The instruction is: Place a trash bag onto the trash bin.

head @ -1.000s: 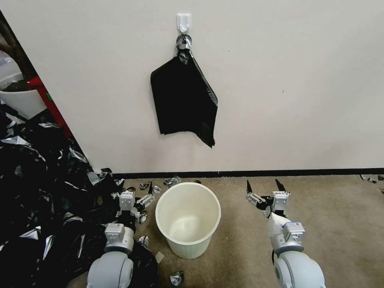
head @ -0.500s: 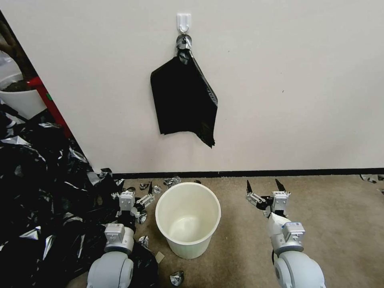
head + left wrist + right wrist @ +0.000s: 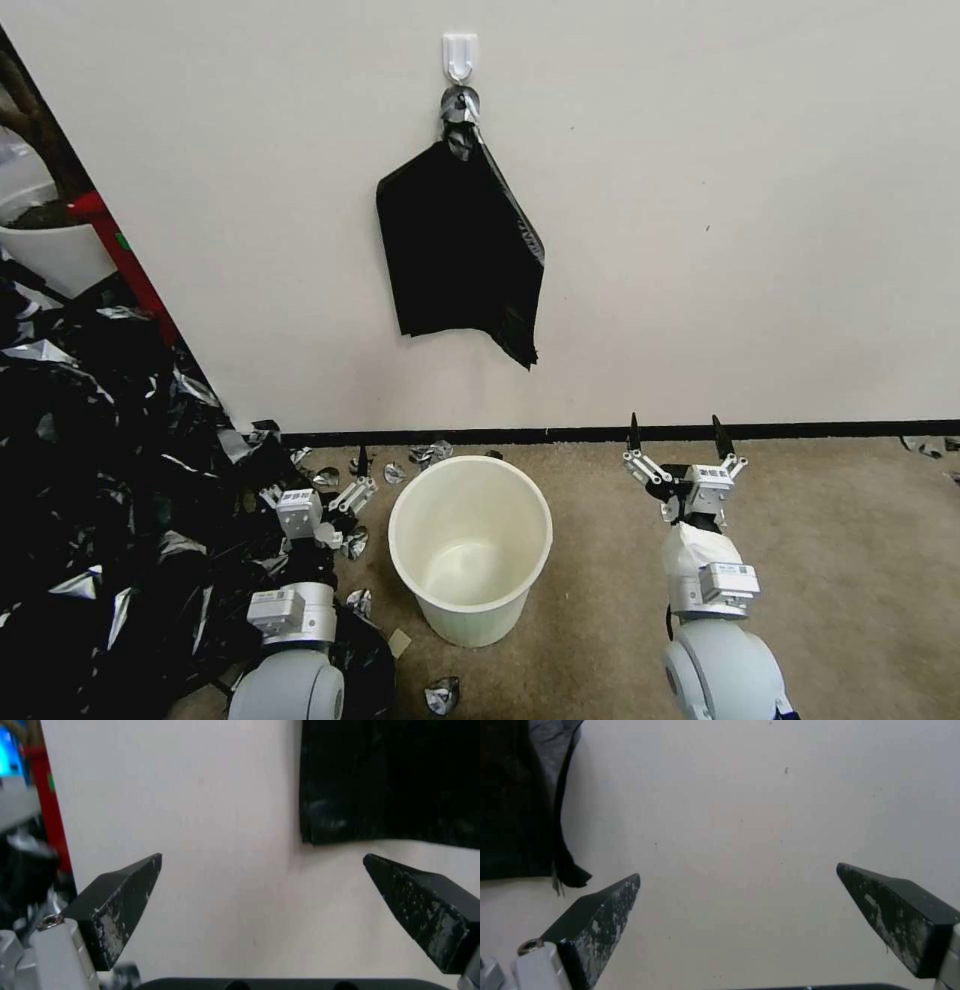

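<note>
Right now your left gripper (image 3: 318,478) and right gripper (image 3: 676,440) both stand released, holding nothing, flanking the trash bin (image 3: 470,548) on the carpet. You see the bundle of bags (image 3: 458,250) hanging from the wall hook (image 3: 460,55) above.
</note>
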Motion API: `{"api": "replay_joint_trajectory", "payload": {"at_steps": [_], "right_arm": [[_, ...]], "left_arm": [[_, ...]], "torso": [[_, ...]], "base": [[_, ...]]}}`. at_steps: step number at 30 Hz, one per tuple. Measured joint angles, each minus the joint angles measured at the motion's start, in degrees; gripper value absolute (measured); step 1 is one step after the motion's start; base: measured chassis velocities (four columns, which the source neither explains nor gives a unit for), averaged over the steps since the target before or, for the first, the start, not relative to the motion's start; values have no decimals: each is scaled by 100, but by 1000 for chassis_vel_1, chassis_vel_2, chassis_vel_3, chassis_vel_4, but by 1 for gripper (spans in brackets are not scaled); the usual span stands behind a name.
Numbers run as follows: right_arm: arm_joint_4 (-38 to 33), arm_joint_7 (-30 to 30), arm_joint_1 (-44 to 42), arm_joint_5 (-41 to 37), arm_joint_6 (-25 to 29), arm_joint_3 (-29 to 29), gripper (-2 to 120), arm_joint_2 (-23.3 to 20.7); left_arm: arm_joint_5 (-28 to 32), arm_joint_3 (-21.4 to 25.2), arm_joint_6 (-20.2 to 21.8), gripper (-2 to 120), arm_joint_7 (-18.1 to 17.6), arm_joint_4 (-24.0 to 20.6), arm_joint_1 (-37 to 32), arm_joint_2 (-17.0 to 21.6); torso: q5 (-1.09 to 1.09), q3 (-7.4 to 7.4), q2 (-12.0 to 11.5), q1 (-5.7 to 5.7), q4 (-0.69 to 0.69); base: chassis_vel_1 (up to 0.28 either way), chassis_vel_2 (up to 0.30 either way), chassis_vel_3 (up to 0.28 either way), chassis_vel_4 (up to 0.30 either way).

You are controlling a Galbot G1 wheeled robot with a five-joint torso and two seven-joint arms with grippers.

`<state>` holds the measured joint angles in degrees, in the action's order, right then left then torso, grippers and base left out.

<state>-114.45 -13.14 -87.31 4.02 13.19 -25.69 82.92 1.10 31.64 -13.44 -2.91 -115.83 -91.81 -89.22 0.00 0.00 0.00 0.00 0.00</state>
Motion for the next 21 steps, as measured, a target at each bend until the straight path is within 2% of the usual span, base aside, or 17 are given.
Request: {"api": "replay_joint_trajectory", "payload": {"at_steps": [4, 7, 8, 11, 12, 15, 16, 17, 21], "right_arm": [[74, 130, 44, -42, 72, 85, 100, -6], [265, 642, 632, -1405, 523, 841, 100, -236], [265, 642, 632, -1405, 523, 841, 100, -236], [744, 775, 1785, -2839, 887, 1758, 100, -372], [744, 775, 1785, -2839, 887, 1758, 100, -372], [1468, 1036, 3036, -3576, 1250, 2409, 100, -300], [1719, 1106, 3402, -3648, 1338, 2550, 100, -247], [1719, 1106, 3402, -3648, 1338, 2550, 100, -247], [2721, 1206, 4809, -3931, 1484, 3074, 100, 59]], "left_arm": [[-112, 166, -320, 100, 132, -14, 64, 64], [326, 314, -387, 100, -61, -175, 144, 238], [326, 314, -387, 100, -61, -175, 144, 238], [485, 368, -314, 100, -239, -249, 54, 312], [485, 368, -314, 100, -239, -249, 54, 312], [493, 368, -324, 100, -307, -317, -121, 336], [491, 384, -332, 100, -318, -339, -167, 339], [491, 384, -332, 100, -318, -339, -167, 339], [477, 615, -355, 100, -334, -425, -282, 401]], "torso": [[0, 0, 0, 0, -1], [-1, 0, 0, 0, -1], [-1, 0, 0, 0, -1], [-1, 0, 0, 0, 2], [-1, 0, 0, 0, 2], [-1, 0, 0, 0, 2], [-1, 1, 0, 0, 1], [-1, 1, 0, 0, 1], [0, 2, 0, 0, 1]], "base": [[0, 0, 0, 0], [0, 0, 0, 0], [0, 0, 0, 0], [0, 0, 0, 0], [0, 0, 0, 0], [0, 0, 0, 0], [0, 0, 0, 0], [0, 0, 0, 0], [0, 0, 0, 0]]}}
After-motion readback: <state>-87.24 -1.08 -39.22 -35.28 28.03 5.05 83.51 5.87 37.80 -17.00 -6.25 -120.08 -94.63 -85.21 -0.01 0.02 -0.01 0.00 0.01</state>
